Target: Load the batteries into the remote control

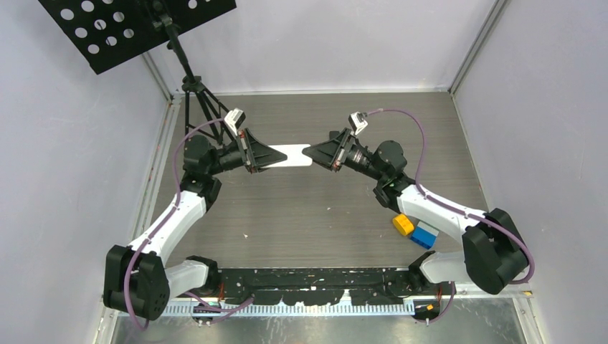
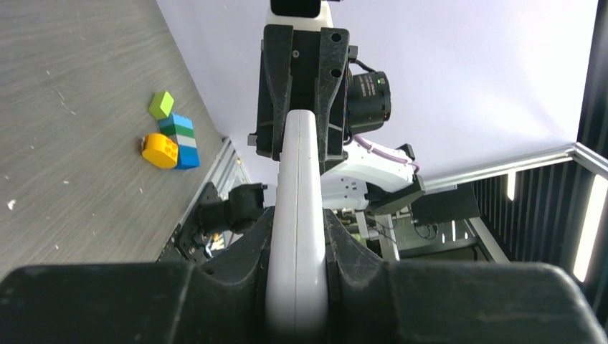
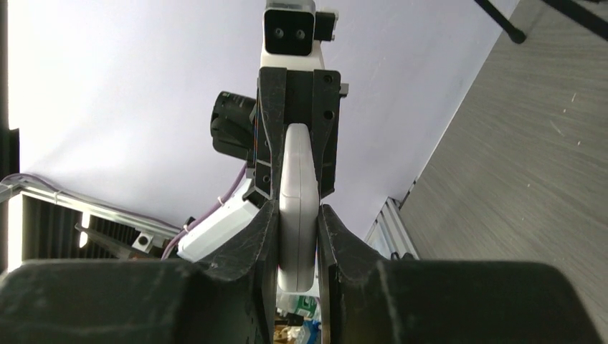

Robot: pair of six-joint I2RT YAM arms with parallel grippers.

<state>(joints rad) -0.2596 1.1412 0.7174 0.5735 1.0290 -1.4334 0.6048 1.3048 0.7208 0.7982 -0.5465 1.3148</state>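
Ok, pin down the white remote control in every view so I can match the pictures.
Top external: the remote control is at upper centre, spanning between the left gripper and the right gripper.
Left wrist: the remote control is seen edge-on, rising from bottom centre.
Right wrist: the remote control is seen edge-on at centre.
Shared landmark: the table, left in the left wrist view, right in the right wrist view.

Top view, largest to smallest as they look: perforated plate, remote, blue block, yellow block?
1. perforated plate, though nearer the camera
2. remote, ends covered
3. blue block and yellow block look about alike
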